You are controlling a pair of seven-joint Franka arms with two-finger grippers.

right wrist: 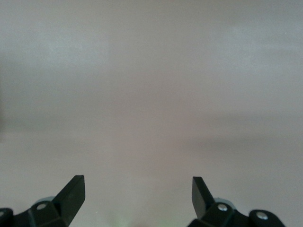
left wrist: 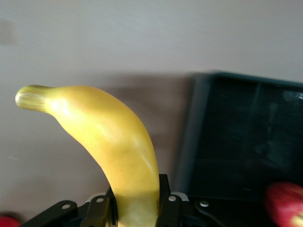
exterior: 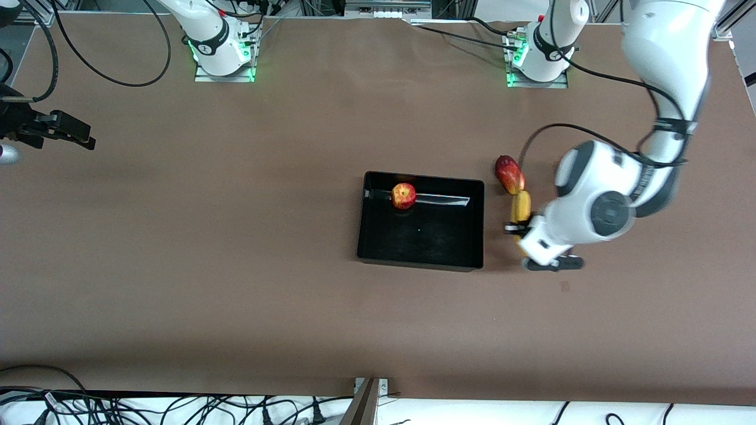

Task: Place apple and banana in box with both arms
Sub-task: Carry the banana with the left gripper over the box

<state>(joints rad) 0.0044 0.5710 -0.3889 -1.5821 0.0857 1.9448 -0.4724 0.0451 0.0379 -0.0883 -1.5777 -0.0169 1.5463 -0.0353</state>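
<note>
The black box [exterior: 425, 239] sits mid-table. The red-and-yellow apple [exterior: 403, 195] lies in it by the wall farthest from the front camera. My left gripper [exterior: 518, 232] is shut on the yellow banana [exterior: 520, 206], raised above the table beside the box toward the left arm's end of the table. In the left wrist view the left gripper [left wrist: 137, 201] clamps the banana [left wrist: 109, 132], with the box [left wrist: 246, 142] and the apple [left wrist: 284, 202] beside it. My right gripper [exterior: 84, 137] waits open and empty over bare table at the right arm's end, and it also shows in the right wrist view [right wrist: 138, 187].
A red-yellow mango [exterior: 509, 173] lies on the table, farther from the front camera than the left gripper. The left arm's bulky wrist [exterior: 596, 203] hangs over the table beside the banana. Brown tabletop surrounds the box.
</note>
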